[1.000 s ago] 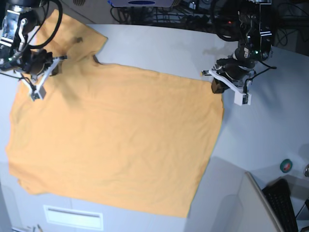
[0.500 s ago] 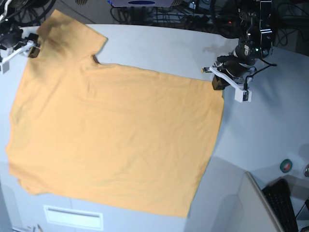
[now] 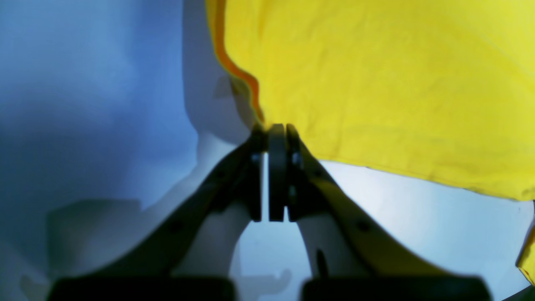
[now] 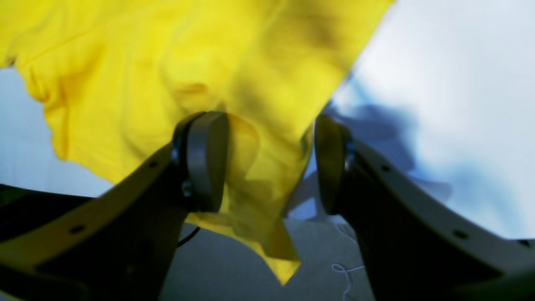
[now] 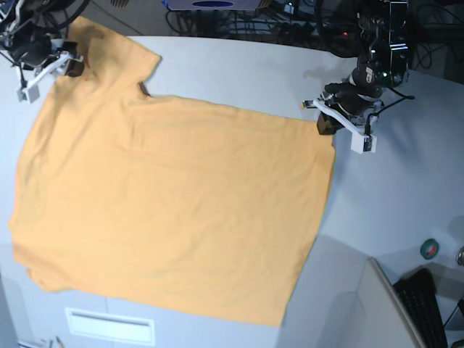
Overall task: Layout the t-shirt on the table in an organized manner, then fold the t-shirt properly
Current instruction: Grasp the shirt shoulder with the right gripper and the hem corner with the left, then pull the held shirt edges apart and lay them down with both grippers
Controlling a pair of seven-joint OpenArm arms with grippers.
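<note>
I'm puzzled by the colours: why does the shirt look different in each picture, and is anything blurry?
Base view: the t-shirt looks soft orange and fairly sharp. Left wrist view: it turns vivid yellow, and the table is tinted blue. Right wrist view: the cloth is smeared and out of focus.

One t-shirt (image 5: 174, 203), one table (image 5: 391, 196), two claws.

T-shirt (image 5: 174, 203) flat on table (image 5: 254, 72)

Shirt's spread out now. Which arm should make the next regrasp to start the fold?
Probably the right gripper: its jaws stand open over the t-shirt at a sleeve edge, free to grab. The left gripper is shut on the shirt's hem corner and would need to let go first.
</note>
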